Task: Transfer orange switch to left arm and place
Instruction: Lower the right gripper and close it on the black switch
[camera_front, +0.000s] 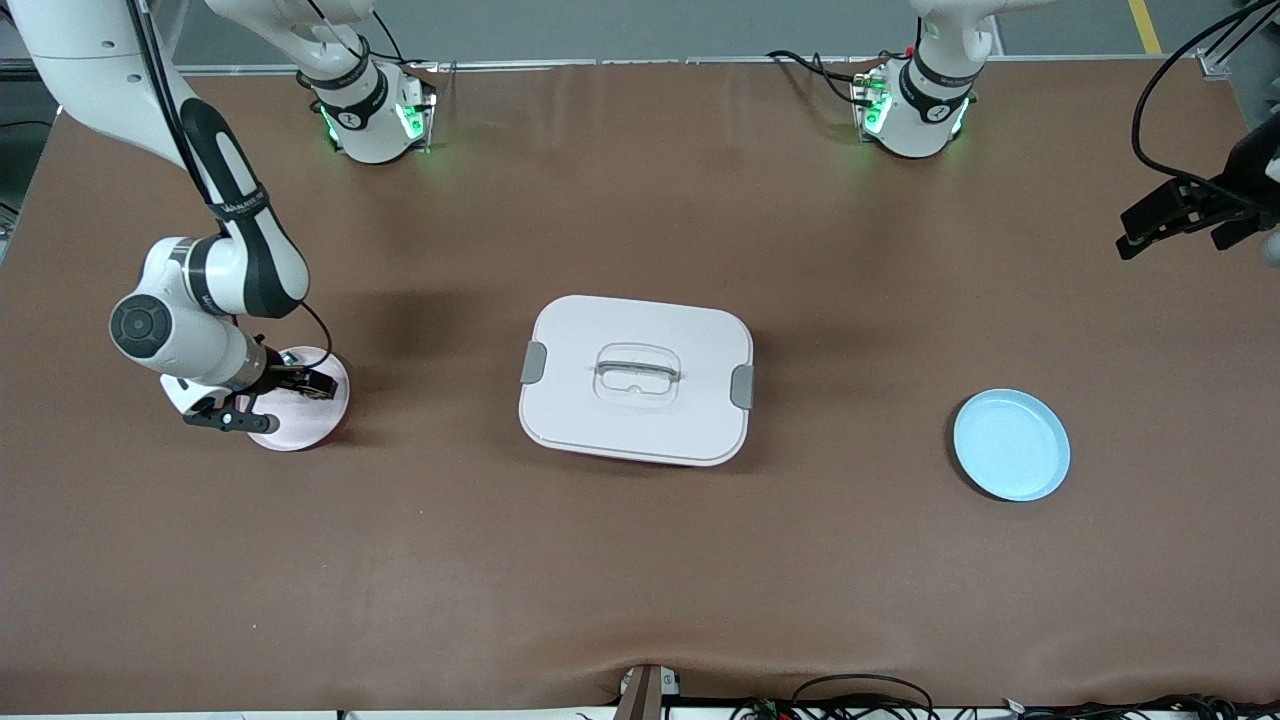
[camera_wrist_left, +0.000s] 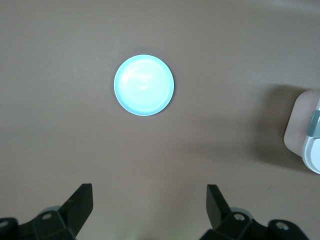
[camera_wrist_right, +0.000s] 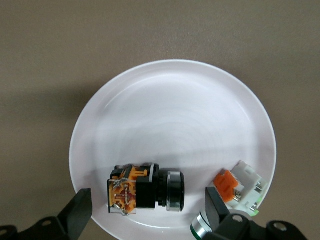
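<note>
The orange switch (camera_wrist_right: 145, 189), a small black block with an orange patch, lies on its side on a white plate (camera_wrist_right: 170, 110) toward the right arm's end of the table. My right gripper (camera_wrist_right: 147, 210) is open and low over this plate (camera_front: 320, 415), its fingers on either side of the switch without touching it. In the front view the right gripper (camera_front: 288, 386) hides the switch. The white box (camera_front: 636, 378) stands mid-table, lid shut. My left gripper (camera_front: 1172, 225) waits open and empty, high over the left arm's end of the table.
A small white part with an orange end (camera_wrist_right: 239, 186) lies on the same plate beside the switch. An empty light blue plate (camera_front: 1011, 445) sits toward the left arm's end; it also shows in the left wrist view (camera_wrist_left: 144, 85), along with a corner of the box (camera_wrist_left: 306, 131).
</note>
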